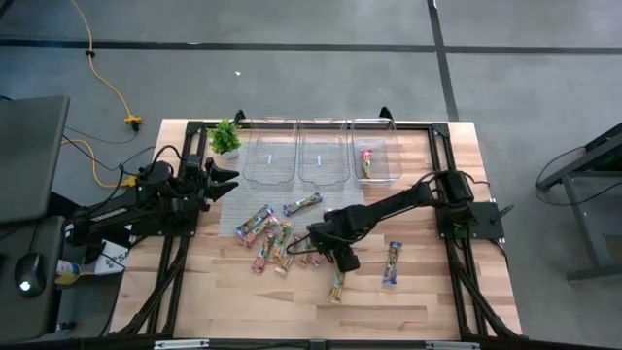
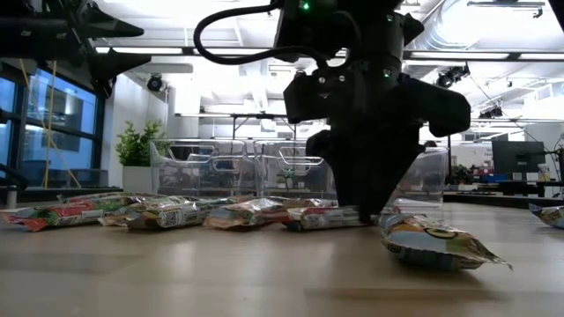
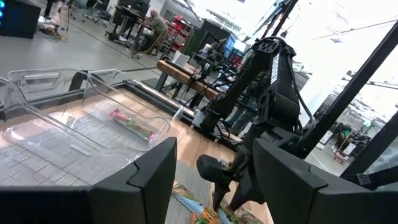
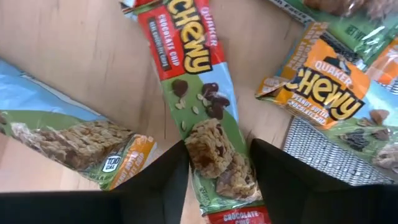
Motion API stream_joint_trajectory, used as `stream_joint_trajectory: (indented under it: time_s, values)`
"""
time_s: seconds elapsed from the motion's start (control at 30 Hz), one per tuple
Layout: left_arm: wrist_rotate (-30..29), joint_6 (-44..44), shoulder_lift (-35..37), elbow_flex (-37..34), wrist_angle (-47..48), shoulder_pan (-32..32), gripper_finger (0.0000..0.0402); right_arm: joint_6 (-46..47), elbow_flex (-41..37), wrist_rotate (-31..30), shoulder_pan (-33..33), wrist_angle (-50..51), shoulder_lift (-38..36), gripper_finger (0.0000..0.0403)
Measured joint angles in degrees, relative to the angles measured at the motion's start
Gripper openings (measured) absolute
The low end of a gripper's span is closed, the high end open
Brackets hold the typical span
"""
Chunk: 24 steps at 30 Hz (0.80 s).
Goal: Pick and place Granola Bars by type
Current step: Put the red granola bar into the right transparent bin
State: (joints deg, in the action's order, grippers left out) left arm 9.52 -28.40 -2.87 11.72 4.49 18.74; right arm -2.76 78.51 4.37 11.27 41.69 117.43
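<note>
Between the fingers: a red-wrapped chocolate-chip bar (image 4: pixel 208 118) lies flat on the wood, one end sitting in the gap of the right gripper (image 4: pixel 217 165).
Right gripper: low over the pile at mid-table (image 1: pixel 326 243), fingers apart and straddling the bar, not yet clamped.
Neighbours: a tan-and-green bar (image 4: pixel 74 140) lies just beside the red one on one side, an orange peanut-butter bar (image 4: pixel 323 93) near it on the other.
Rest of the bars: most sit in a loose cluster (image 1: pixel 272 238) at the table's middle; two lie apart on the right-arm side (image 1: pixel 392 263).
Bins: three clear bins (image 1: pixel 321 154) stand at the far edge; the one on the right-arm side already holds a red bar (image 1: pixel 366 162).
Left gripper: raised near the plant (image 1: pixel 225 136), fingers apart (image 3: pixel 155 171), waiting.
Risk: the grip falls near the bar's end, so the slick wrapper may slip or droop on lifting.
Risk: a finger could catch the tan-and-green bar's edge and drag it along.
</note>
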Motion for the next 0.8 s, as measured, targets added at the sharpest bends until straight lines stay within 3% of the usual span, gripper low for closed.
stream_joint_trajectory:
  time_s: [0.23,0.57,0.8]
  values:
    - [0.20,0.00,0.00,0.00,0.00,0.00,0.0204,3.27,-0.10,0.01,0.00,0.22,-0.70,0.0130]
    - [0.24,0.00,0.00,0.00,-0.02,0.00,0.0204,10.03,-0.25,0.38,0.04,1.97,-6.52,0.0126]
    - [0.25,-0.42,0.00,0.00,-0.04,0.00,0.0204,17.86,-0.30,-9.00,-0.97,2.36,-14.05,0.0126]
